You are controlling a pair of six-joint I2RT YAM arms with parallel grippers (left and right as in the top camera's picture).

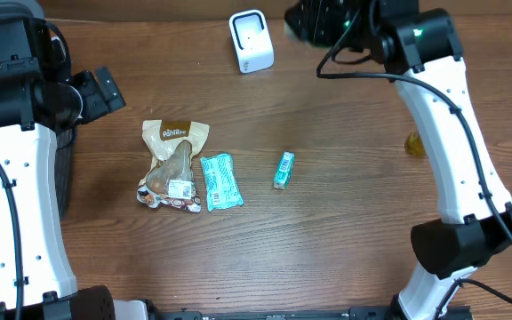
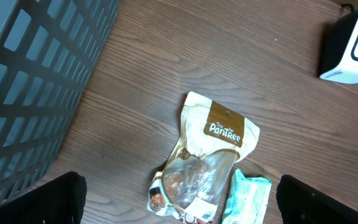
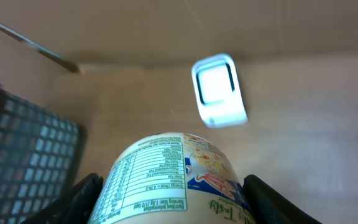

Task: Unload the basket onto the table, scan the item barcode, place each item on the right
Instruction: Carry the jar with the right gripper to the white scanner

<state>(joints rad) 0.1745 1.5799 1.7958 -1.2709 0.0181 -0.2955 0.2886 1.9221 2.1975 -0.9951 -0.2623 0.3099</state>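
— Where is the thing it has to scan?
— Up in the right gripper (image 1: 309, 22), over the far edge of the surface (image 1: 345, 240). It is pinching a round container (image 3: 169, 177), one finger on each flank, clear of the wood.
— And the scanner?
— The white scanner (image 1: 251, 40) stands at the far edge, near that gripper on the side toward the left edge. From the wrist camera it sits straight ahead, past the container's front end. The container's long axis points roughly at it, with the nutrition panel turned upward. I can't see a barcode, so I'd guess the container needs rolling before the window reads anything.
— Could the left arm help?
— Hardly. The left gripper (image 1: 105, 89) hangs by the left edge, jaws spread wide and empty, well apart from the scanner. The right arm is the nearer one.
— What else is out?
— One scanner, one held container. Three things lie mid-surface: one tan pouch (image 1: 174, 164), one teal packet (image 1: 221, 180) just beside it, and one small teal box (image 1: 284, 169) apart toward the right. One dark basket (image 2: 36, 81) stands at the left edge.
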